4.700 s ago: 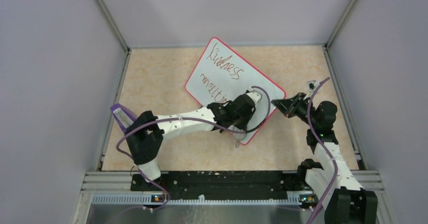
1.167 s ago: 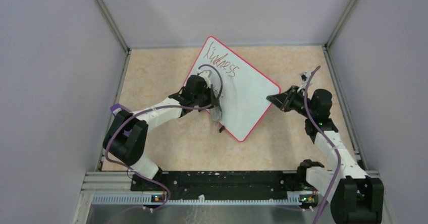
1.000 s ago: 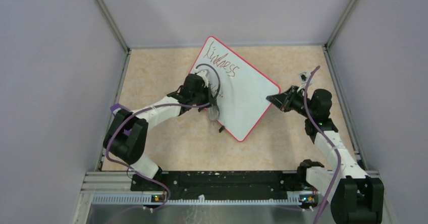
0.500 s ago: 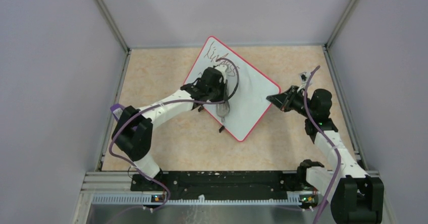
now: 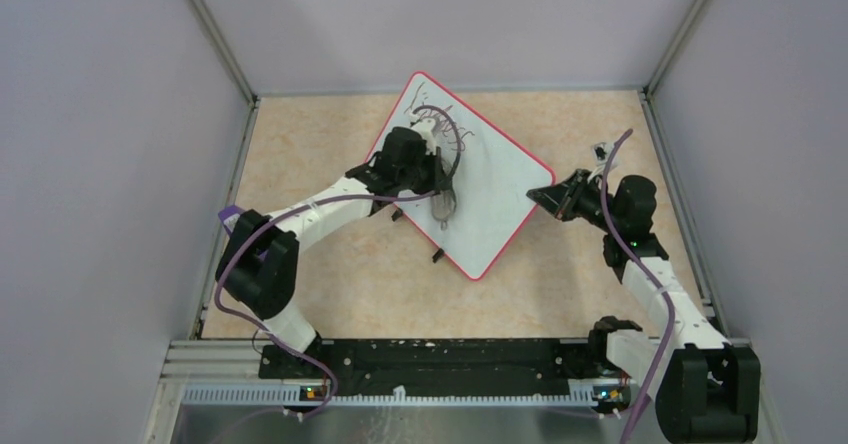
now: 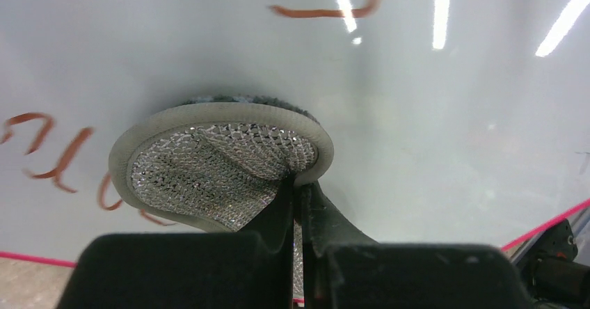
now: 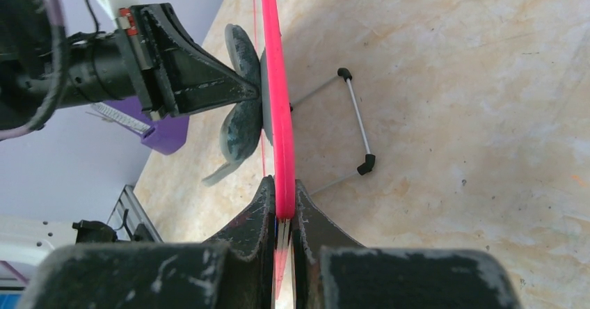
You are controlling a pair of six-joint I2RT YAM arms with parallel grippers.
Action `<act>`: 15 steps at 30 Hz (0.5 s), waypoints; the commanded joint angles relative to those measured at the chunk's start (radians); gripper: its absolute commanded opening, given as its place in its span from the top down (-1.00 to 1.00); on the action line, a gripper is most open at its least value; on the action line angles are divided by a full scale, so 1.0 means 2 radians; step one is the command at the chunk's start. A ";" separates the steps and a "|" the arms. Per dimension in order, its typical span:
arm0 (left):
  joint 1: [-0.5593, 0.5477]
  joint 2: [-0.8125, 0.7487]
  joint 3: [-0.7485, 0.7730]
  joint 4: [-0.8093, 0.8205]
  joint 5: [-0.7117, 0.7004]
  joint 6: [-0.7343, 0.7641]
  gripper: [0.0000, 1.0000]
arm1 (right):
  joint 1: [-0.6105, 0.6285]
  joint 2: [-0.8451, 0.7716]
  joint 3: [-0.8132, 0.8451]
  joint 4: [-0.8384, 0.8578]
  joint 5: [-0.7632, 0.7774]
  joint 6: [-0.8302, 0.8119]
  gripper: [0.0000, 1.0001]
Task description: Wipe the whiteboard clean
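Observation:
The whiteboard [image 5: 492,204] lies tilted mid-table, white with a red-pink rim; red-brown writing remains near its far corner [image 5: 428,114]. My left gripper [image 5: 442,192] is shut on the grey wiping pad [image 6: 216,163], pressed flat on the board [image 6: 431,128] beside leftover strokes at left and top. My right gripper [image 5: 545,200] is shut on the board's right rim [image 7: 278,114], seen edge-on, with the pad [image 7: 243,107] on its left face.
The board's wire stand with black feet [image 7: 355,124] juts over the beige table [image 5: 300,154]. A purple block [image 5: 236,222] sits by the left wall. Grey walls enclose the workspace on three sides.
My left gripper swept the pad from the board's near right part to its left edge, then toward the far corner; the lower line of writing is partly gone. The right gripper kept its hold.

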 commanded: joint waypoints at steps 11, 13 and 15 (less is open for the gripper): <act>0.073 0.016 -0.059 0.019 0.010 -0.001 1.00 | 0.025 0.017 -0.002 -0.062 -0.025 -0.041 1.00; 0.053 0.021 -0.032 0.010 0.004 0.002 1.00 | 0.025 0.017 -0.001 -0.064 -0.025 -0.041 1.00; 0.031 0.025 0.004 -0.004 -0.005 0.006 1.00 | 0.026 0.015 0.000 -0.067 -0.025 -0.042 1.00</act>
